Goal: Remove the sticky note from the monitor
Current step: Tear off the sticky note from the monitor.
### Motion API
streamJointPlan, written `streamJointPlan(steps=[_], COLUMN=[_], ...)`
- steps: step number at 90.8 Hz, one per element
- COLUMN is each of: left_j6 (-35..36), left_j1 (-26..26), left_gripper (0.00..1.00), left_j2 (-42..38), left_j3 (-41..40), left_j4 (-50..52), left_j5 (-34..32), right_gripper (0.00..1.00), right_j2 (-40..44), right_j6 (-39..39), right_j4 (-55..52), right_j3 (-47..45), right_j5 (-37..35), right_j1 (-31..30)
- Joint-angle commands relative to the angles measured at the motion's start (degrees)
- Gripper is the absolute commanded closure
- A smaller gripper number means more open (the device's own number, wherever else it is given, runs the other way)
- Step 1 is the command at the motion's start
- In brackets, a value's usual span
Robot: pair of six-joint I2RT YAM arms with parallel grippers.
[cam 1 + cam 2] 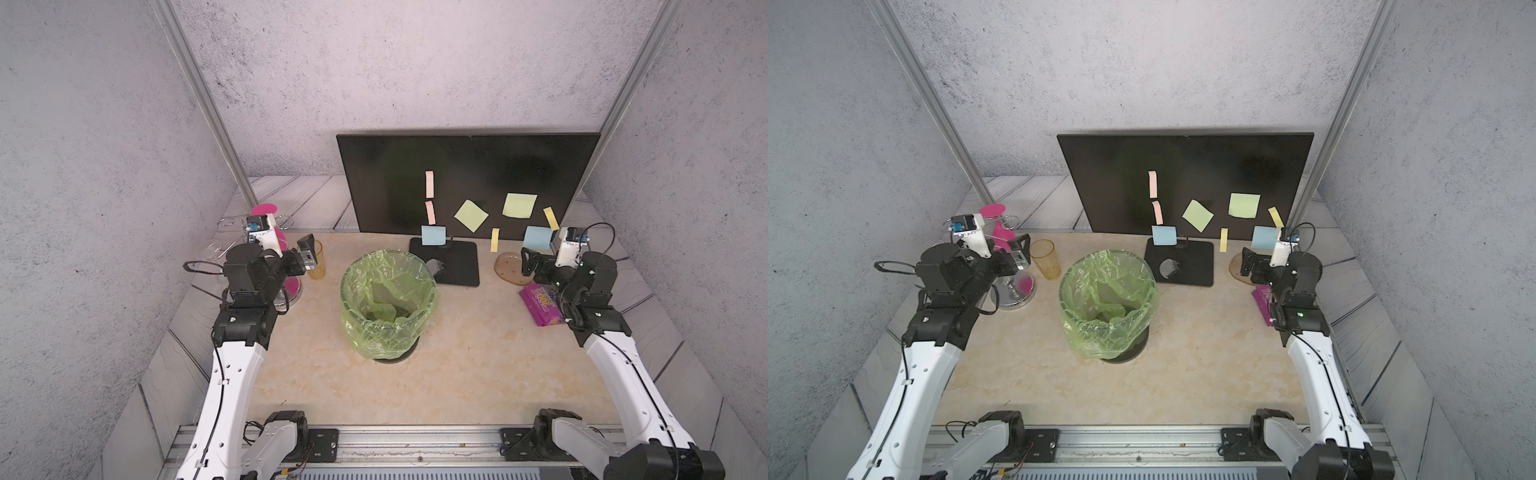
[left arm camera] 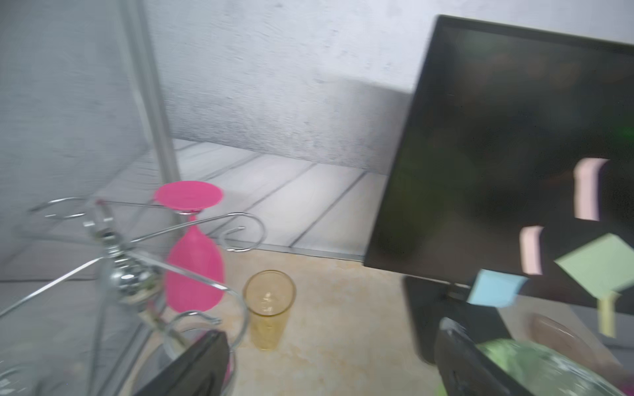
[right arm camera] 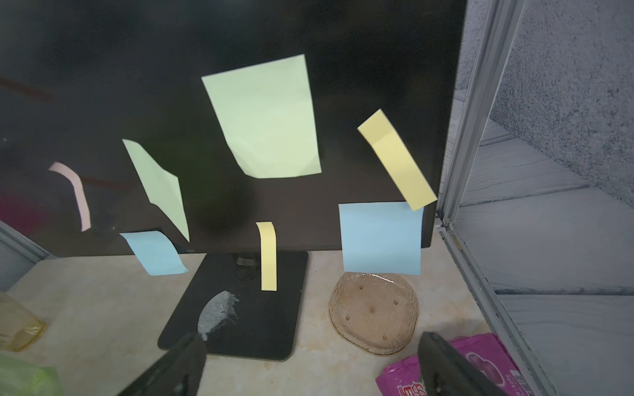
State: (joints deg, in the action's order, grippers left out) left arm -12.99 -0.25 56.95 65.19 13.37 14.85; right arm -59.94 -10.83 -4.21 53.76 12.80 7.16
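**A:** Which note do we go for, and where is it?

**B:** Several paper notes cling to the lower right part of the wide flat black monitor (image 1: 415, 174), which stands at the back of the beige table (image 1: 478, 353). Closest to the right pincer (image 3: 312, 370) is the pale blue square sticky note (image 3: 380, 238), at the screen's bottom corner. Its lower half hangs past the bezel.

**A:** And the pincers?

**B:** Both stand wide apart and empty. The left pincer (image 2: 329, 367) is well away, by the chrome wire rack (image 2: 120, 271).

**A:** How will it handle?

**B:** Featherlight, thin and floppy, I'd judge, glued only along its top. Pinch the free lower edge and peel gently, since it will crumple or slip sooner than tear
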Motion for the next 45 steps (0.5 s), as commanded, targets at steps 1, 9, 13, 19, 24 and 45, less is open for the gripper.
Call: streamJointPlan(steps=[1, 9, 13, 19, 24, 45], left_j6=[0.89, 0.28, 0.76, 2.46, 3.92, 7.79], left_j1=[-0.41, -0.92, -1.78, -3.54, -5.0, -10.01], left_gripper=[0.0, 0.0, 0.0, 0.0, 0.0, 0.0], left_j2=[3.3, 6.67, 8.01, 9.66, 10.94, 14.23], left_j3=[4.56, 9.32, 11.31, 14.32, 16.52, 18.82], left_j4=[6.53, 8.03, 9.14, 11.76, 13.62, 15.51], left_j5=[18.92, 27.75, 29.79, 31.38, 32.6, 32.61], right_gripper=[0.01, 0.01, 0.01, 0.01, 0.01, 0.01], right_j2=[-2.55, -4.48, -5.43, -6.52, -7.24, -13.58], right_j6=[-3.02, -3.13, -2.17, -0.74, -0.64, -3.4], right_j4=[-7.23, -9.85, -12.08, -15.17, -16.56, -13.83], right_j3=[3.47, 6.74, 8.56, 11.14, 12.61, 17.16], right_j5=[13.24, 18.69, 19.47, 18.68, 17.17, 22.7], right_j1=[4.76, 7.97, 8.5, 9.02, 9.97, 17.5])
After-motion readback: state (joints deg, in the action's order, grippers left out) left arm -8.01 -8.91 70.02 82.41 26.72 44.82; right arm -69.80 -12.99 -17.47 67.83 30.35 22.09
